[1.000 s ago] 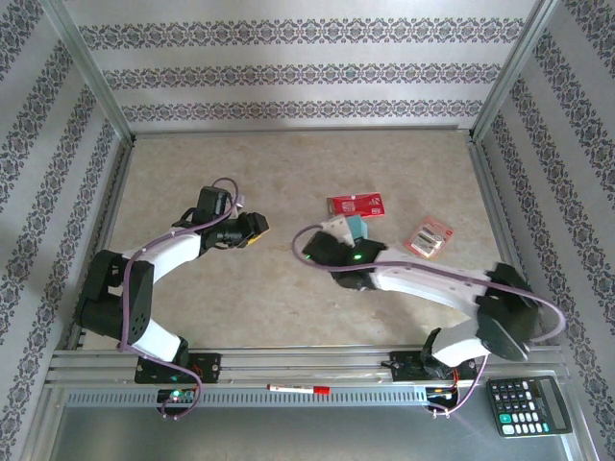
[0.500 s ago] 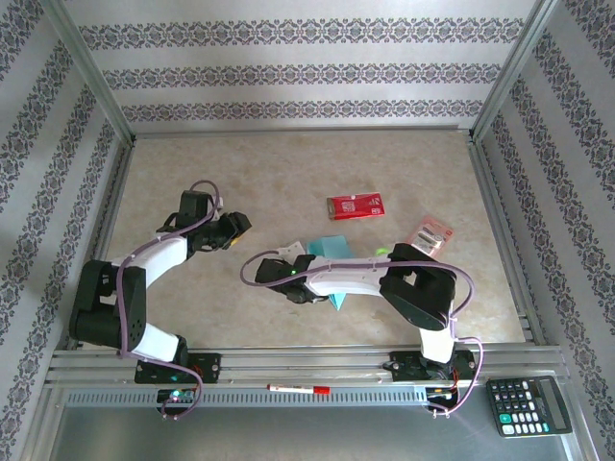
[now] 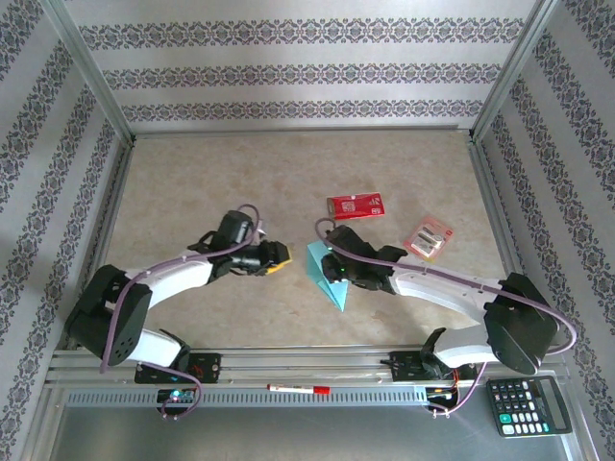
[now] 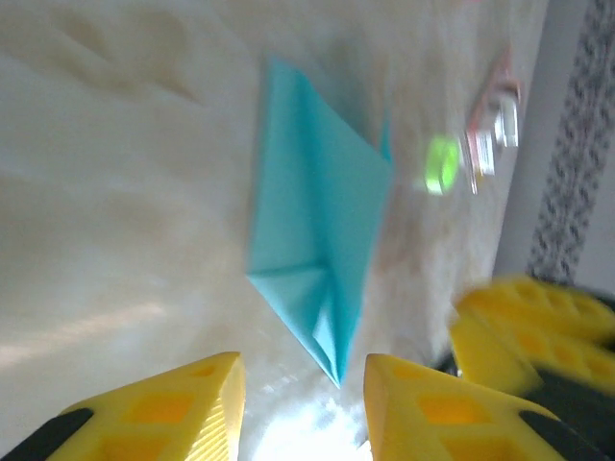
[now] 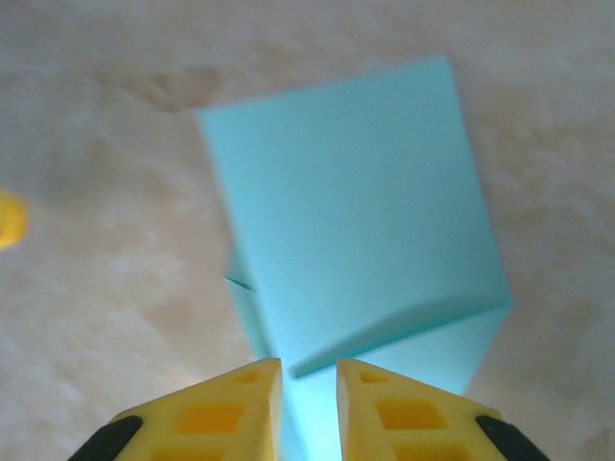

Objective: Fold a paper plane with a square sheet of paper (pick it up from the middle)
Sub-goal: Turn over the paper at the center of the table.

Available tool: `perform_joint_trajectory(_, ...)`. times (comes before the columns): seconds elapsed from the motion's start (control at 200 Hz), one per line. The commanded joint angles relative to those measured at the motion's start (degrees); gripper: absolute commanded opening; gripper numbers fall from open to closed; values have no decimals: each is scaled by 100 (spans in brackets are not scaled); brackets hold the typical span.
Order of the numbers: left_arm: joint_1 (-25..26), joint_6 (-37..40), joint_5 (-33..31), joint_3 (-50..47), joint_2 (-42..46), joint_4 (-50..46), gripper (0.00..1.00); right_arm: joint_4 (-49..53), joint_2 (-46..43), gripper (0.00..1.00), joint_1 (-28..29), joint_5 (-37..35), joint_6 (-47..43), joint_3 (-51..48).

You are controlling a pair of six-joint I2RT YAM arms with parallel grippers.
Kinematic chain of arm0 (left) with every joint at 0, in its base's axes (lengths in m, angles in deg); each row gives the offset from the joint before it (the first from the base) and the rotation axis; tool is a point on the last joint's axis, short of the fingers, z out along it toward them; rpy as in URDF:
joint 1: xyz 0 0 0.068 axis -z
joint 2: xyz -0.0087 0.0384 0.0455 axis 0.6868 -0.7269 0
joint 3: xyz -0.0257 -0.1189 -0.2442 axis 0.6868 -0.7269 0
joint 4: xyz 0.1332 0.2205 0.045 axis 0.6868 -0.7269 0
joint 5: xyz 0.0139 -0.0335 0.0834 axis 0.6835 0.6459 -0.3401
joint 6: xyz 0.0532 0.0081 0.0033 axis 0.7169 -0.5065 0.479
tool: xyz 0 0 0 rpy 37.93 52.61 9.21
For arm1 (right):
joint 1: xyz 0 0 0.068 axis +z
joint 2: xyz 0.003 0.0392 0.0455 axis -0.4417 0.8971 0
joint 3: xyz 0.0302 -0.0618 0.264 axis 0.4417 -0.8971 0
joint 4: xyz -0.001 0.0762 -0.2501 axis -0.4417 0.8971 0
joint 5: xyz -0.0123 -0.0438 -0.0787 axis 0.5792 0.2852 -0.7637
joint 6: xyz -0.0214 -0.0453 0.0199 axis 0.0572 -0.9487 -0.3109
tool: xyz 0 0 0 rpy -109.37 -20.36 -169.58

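One folded paper plane (image 3: 325, 274) lies on the table (image 3: 192, 182).

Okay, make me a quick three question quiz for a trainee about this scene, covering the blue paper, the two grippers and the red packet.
1. True or false: the left gripper is clamped on the folded blue paper.
2. Pick one: seen from the top camera, which thing lies beyond the folded blue paper, farther from the arm bases? A) the red packet B) the calculator C) the pen
3. Short answer: which gripper hangs right over the folded blue paper, so that the paper spreads out just past its fingertips in its own wrist view?

Key:
1. False. Its jaws stand apart and the paper lies ahead of them, untouched.
2. A
3. The right gripper.
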Motion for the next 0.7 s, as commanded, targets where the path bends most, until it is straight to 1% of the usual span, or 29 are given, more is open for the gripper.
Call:
perform_joint_trajectory(0.0, 464, -302, 275, 503, -645, 688, 33, -568, -61, 19, -284, 1037, 66, -485)
perform_joint_trajectory(0.075, 603, -338, 373, 813, -1106, 748, 29, -766, -13, 16, -512, 1127, 222, -693)
perform_joint_trajectory(0.14, 629, -349, 438, 981, -1438, 822, 26, -992, 98, 15, -558, 1206, 336, -813)
perform_joint_trajectory(0.19, 630, -351, 524, 1127, -1665, 871, 24, -1188, 222, 14, -541, 1324, 429, -876)
perform_joint_trajectory(0.245, 619, -250, 609, 1319, -1891, 717, 21, -1347, 327, 14, -504, 1398, 537, -929)
perform_joint_trajectory(0.365, 567, 45, 685, 1543, -2236, 464, 15, -1567, 430, 13, -366, 1348, 691, -1020)
perform_joint_trajectory(0.445, 470, 157, 817, 1612, -2426, 458, 11, -1649, 515, 12, -300, 1326, 769, -1020)
perform_joint_trajectory(0.555, 344, 397, 1066, 1812, -2688, 349, 11, -1752, 691, 11, -185, 1304, 876, -964)
perform_joint_trajectory(0.694, 197, 611, 1163, 1942, -2805, 207, 17, -1679, 931, 10, -58, 1188, 969, -803)
